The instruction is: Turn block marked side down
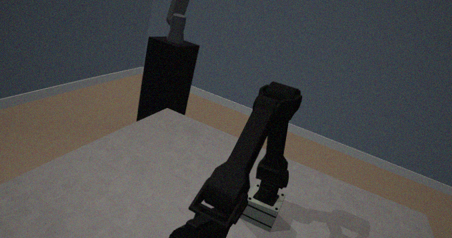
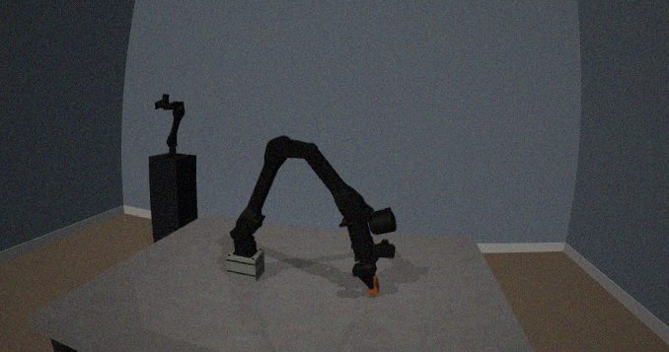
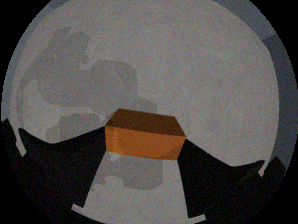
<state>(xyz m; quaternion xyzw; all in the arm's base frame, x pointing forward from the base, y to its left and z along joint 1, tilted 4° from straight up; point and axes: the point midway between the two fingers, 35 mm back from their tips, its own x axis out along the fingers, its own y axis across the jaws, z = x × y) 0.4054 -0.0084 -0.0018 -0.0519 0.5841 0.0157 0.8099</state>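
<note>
An orange block sits between my fingers in the wrist view, low over the grey table. My gripper is shut on the block, with a dark finger on each side. In the exterior view the arm bends down to the table's middle right and the block shows just under the fingertips, tilted, close to the table top. I cannot see a mark on the block's visible faces. In the top view the gripper and block are out of frame; only the arm shows.
The arm's base stands on the table left of the gripper. A black pedestal with a second small arm stands on the floor beyond the table's far left corner. The table's edges are far from the gripper.
</note>
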